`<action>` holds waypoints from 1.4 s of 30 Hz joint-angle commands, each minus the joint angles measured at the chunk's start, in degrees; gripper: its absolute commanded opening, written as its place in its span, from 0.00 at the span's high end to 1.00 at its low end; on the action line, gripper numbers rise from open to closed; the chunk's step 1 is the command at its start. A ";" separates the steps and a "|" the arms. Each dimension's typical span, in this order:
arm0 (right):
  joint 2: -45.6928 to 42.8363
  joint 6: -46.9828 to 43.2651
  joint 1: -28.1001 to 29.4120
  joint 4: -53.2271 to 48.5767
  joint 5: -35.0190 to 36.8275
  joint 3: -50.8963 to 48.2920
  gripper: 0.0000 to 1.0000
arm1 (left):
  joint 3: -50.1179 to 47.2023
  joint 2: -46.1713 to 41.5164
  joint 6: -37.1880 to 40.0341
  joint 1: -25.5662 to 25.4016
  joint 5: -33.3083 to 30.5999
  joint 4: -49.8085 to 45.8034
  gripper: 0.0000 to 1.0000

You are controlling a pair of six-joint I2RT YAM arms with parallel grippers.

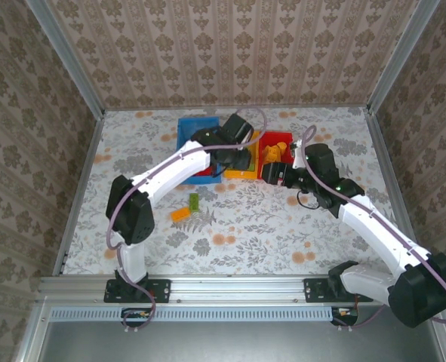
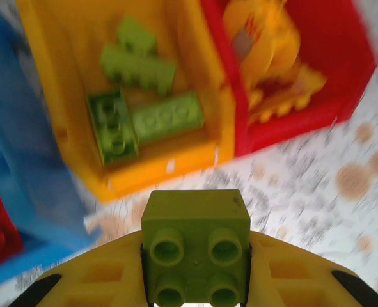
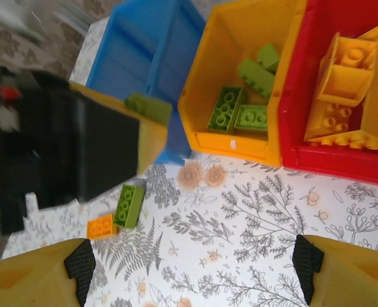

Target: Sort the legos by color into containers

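Left gripper (image 2: 196, 259) pinching a green brick (image 2: 196, 217), just near the yellow bin (image 2: 151, 170) holding green bricks, right gripper (image 3: 194, 263) spread wide above the table (image 3: 252, 211)

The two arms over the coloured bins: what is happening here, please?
The left hand grips a green brick near the yellow bin, where other green bricks lie. The red bin holds orange-yellow bricks. The right hand hangs open above the table, where one loose green brick and one orange brick wait.
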 commanded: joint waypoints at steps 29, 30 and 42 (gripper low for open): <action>7.46 -14.96 12.81 -1.76 0.59 1.40 0.16 | 11.27 2.94 -5.09 5.68 4.40 -5.11 0.44; 8.89 -17.16 15.39 -1.05 1.10 1.78 0.16 | 7.47 -0.42 -5.72 6.06 3.83 -3.87 0.44; 31.41 -41.76 35.64 9.37 5.38 12.59 0.13 | -40.44 -41.44 -15.82 19.23 -0.79 0.10 0.44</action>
